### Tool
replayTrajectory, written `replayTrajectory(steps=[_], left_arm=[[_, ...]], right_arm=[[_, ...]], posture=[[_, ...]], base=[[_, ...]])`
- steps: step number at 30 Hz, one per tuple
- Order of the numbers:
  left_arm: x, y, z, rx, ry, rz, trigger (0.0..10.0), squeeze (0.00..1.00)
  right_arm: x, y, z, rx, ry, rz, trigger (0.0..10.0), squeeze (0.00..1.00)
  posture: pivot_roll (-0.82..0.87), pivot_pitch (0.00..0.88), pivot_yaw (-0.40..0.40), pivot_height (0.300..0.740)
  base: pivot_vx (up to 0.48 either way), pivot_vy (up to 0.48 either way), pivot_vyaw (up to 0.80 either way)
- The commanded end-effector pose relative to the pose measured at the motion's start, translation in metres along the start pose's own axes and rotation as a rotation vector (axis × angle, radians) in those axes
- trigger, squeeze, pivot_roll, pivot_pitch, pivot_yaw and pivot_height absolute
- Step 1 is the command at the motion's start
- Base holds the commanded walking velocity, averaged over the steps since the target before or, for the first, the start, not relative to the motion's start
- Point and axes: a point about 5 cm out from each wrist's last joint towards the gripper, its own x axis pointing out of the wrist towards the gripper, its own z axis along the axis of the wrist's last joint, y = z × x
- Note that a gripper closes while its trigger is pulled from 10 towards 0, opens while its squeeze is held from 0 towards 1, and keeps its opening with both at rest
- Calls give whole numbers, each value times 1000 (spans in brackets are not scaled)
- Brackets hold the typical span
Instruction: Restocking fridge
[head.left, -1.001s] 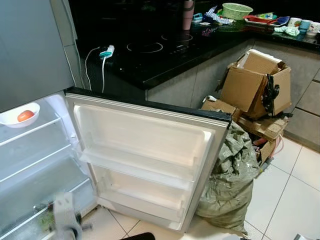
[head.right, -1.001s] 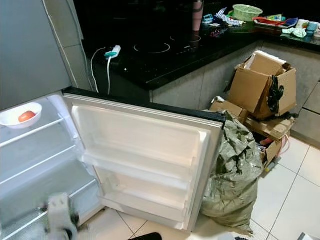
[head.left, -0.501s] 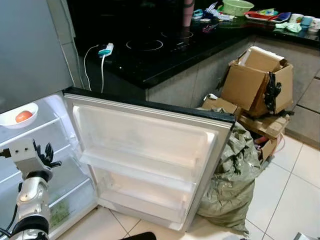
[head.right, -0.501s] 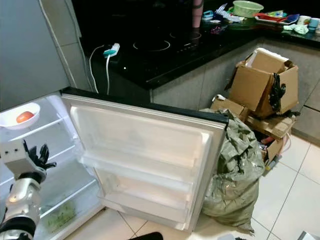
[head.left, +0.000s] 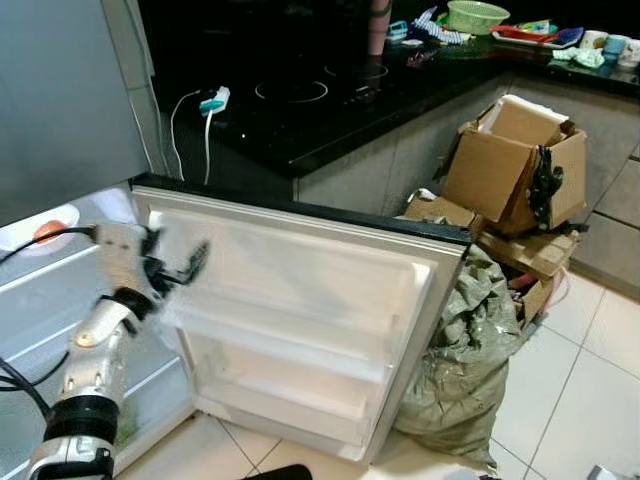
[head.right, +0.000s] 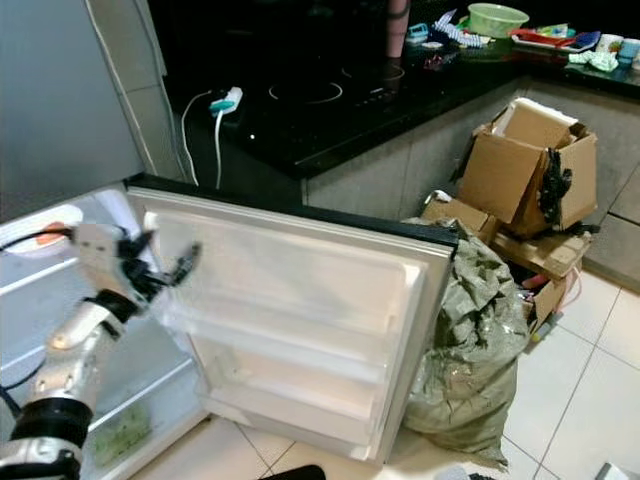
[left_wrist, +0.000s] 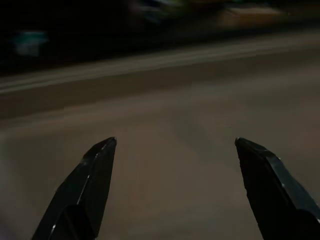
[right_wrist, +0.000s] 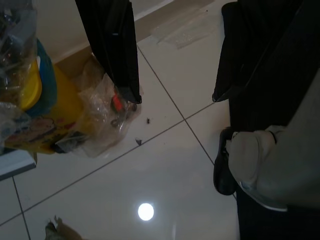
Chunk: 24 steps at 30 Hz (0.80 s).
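The fridge stands open at the left, its door (head.left: 300, 290) swung wide with bare white door shelves. On an upper glass shelf inside sits a white bowl (head.left: 30, 232) holding a red-orange fruit. My left gripper (head.left: 178, 262) is raised in front of the door's inner face near its hinge side. Its black fingers (left_wrist: 92, 180) are spread open with nothing between them. My right gripper (right_wrist: 175, 97) hangs open over the tiled floor, beside a clear plastic bag (right_wrist: 100, 120) of packaged goods.
A green woven sack (head.left: 460, 370) leans against the door's outer edge, with cardboard boxes (head.left: 510, 170) behind it. A black counter with a hob (head.left: 300, 95) and a white cable (head.left: 205, 125) runs behind. A dark shoe and pale trouser leg (right_wrist: 250, 160) stand near my right gripper.
My left arm has swung up and to the right, from low before the fridge shelves to in front of the door's inner face. Its fingers stay open.
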Motion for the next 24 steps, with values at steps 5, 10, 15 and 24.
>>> replayTrajectory(steps=[5,10,15,24], left_arm=[[8,-22,-23,179,239,-260,10000,1000],[11,-32,-31,391,415,-487,10000,0],[23,-36,-22,496,476,-641,10000,0],[27,-50,-30,584,583,-832,10000,0]], right_arm=[[0,3,-3,17,8,5,10000,0],[0,4,-4,23,11,6,10000,0],[0,6,-5,36,11,6,10000,0],[0,8,-7,48,13,9,10000,0]], posture=[[-54,0,-1,740],[-61,2,10,740],[-66,3,18,740],[-70,7,23,740]], base=[[0,0,0],[0,0,0],[0,0,0],[0,0,0]])
